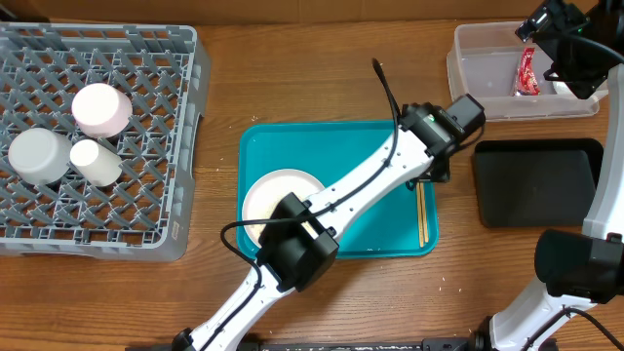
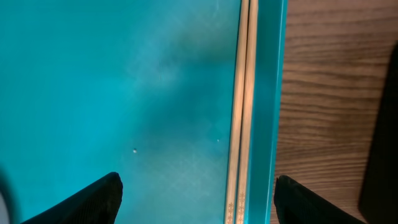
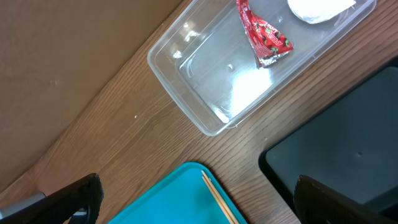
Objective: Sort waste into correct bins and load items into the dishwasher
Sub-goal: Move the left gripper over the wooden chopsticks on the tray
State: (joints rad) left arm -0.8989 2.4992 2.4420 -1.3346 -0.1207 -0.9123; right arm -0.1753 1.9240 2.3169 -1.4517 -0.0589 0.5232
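On the chopsticks [image 2: 244, 93], tiny printed marks are illegible.

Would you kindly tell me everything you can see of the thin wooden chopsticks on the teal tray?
The thin wooden chopsticks are two pale, straight sticks lying flat, side by side inside the teal plastic serving tray, against its raised rim on the side facing the shallow black rectangular tray. The open left gripper hovers over them, fingers astride, apparently not touching them.
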